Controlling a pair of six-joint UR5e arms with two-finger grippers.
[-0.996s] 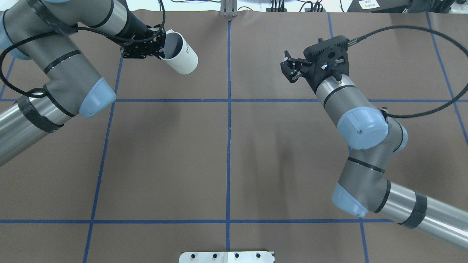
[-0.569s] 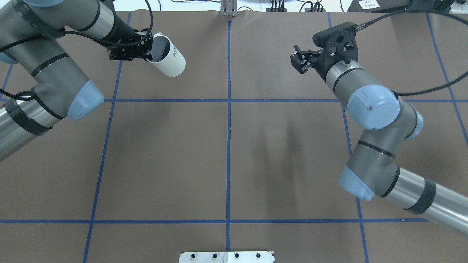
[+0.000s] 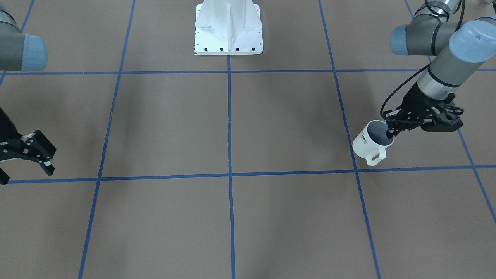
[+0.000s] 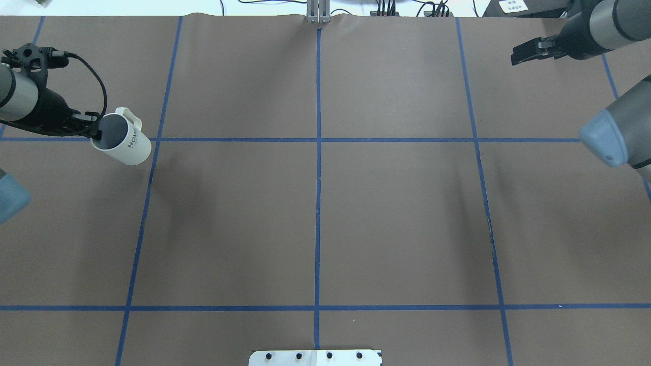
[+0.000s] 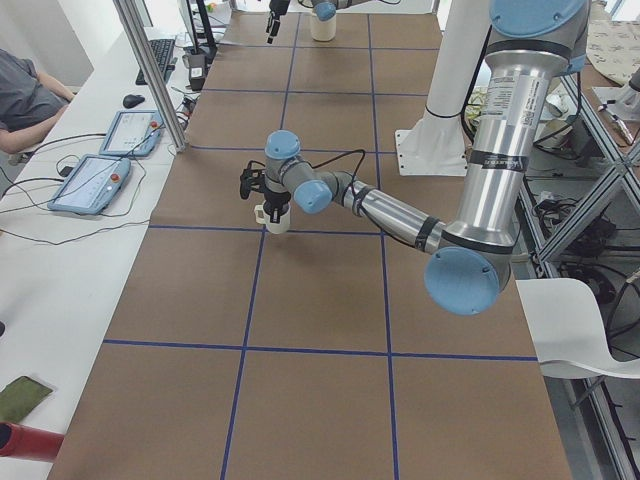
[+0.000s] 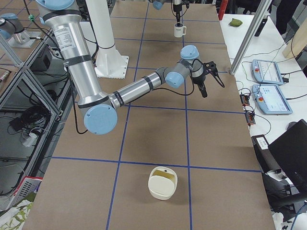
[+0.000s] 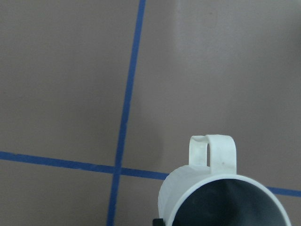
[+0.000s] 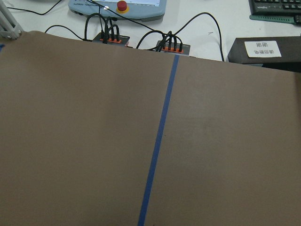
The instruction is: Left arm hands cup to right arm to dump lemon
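The white cup (image 4: pixel 127 143) with black "HOME" lettering hangs slightly tilted, low over the table at its left side. My left gripper (image 4: pixel 95 133) is shut on the cup's rim, one finger inside. In the front-facing view the cup (image 3: pixel 368 144) hangs from the left gripper (image 3: pixel 389 133), handle toward the camera. The left wrist view shows the cup's rim, handle and grey inside (image 7: pixel 221 193). The lemon shows in no view. My right gripper (image 3: pixel 25 173) is open and empty, far from the cup, at the table's far right (image 4: pixel 519 54).
A cream lidded container (image 6: pixel 163 182) stands on the table beyond my right arm. The white robot base (image 3: pixel 228 27) is at mid table edge. Tablets and cables lie on the side bench (image 6: pixel 268 98). An operator (image 5: pixel 30 95) sits there.
The left arm has swung the cup left and back toward the robot's side. The right arm has pulled its open gripper away to the far right. The two grippers are farther apart.
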